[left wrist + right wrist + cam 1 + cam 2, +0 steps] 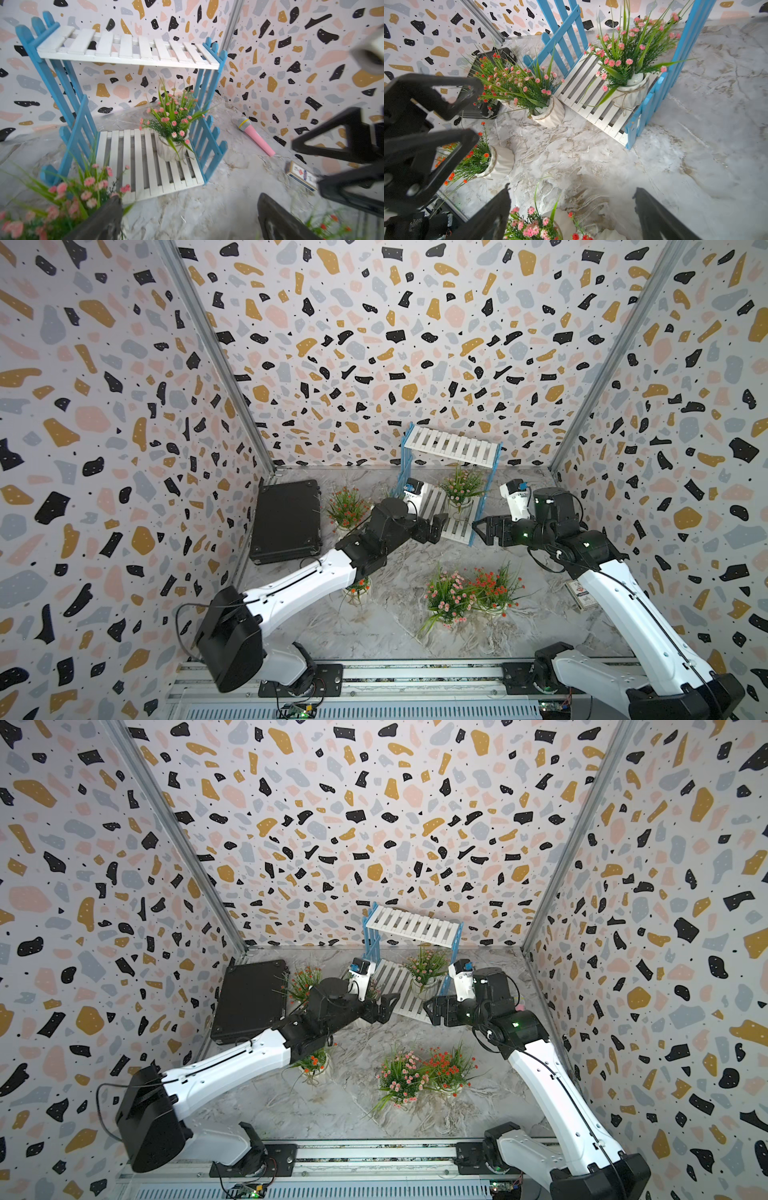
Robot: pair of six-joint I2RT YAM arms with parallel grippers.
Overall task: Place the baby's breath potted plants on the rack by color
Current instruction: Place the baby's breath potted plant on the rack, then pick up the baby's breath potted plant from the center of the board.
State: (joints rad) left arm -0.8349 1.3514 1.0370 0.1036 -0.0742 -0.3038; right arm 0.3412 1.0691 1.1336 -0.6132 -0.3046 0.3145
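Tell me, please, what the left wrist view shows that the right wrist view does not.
Only the left wrist view: the rack's upper white slatted shelf, a pink toy microphone and a small printed cardboard box. Only the right wrist view: the black flat case. Both: the pink-flowered plant in a white ribbed pot on the lower white slatted shelf, the blue picket side frames and the grey marble tabletop.

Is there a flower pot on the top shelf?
No, the top shelf is bare; the pink plant stands on the bottom shelf.
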